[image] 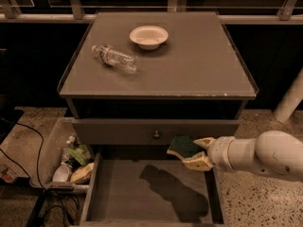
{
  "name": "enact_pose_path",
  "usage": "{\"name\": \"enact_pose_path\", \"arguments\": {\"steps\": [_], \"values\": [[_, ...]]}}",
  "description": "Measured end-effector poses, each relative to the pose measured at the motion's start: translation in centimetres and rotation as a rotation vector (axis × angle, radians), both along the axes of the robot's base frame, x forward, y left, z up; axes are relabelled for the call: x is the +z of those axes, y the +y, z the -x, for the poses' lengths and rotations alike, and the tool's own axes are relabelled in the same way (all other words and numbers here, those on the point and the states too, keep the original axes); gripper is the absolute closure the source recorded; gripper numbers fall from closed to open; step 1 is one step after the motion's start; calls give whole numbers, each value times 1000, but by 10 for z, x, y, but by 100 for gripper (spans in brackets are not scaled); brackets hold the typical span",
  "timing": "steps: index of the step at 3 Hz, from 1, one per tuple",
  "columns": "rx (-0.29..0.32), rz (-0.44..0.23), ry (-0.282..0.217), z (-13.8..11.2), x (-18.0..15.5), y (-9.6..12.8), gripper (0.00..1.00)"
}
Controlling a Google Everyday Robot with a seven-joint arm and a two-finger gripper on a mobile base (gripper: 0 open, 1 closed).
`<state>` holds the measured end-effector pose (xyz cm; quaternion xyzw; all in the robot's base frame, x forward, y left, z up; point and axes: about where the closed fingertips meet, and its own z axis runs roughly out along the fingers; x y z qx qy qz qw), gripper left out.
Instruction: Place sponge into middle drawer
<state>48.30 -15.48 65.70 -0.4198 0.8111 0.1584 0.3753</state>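
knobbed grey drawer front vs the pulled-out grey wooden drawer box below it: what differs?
The knobbed grey drawer front is shut; the grey wooden drawer box is pulled out. The front shows a small round knob; the box shows its flat floor and low walls. The pale gripper holds the green-and-yellow sponge over the box's right rear. Both are grey.

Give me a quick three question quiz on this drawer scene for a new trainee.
1. The gripper, above the middle drawer's right rear, holds: A) a cup B) the sponge C) a cloth.
2. True or false: the sponge already rests on the drawer floor.
3. Fill in: in the camera view, the bottle lies to the ____ of the white bowl.
Key: 1 B; 2 false, it is held above the floor; 3 left.
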Motion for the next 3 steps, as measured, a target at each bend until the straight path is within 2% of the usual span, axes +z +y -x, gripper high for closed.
{"name": "enact_pose_path", "arguments": {"steps": [1, 2, 3], "values": [[7, 9, 12, -3, -9, 4, 100], [5, 12, 33, -14, -57, 8, 100], [13, 1, 14, -20, -112, 6, 100]]}}
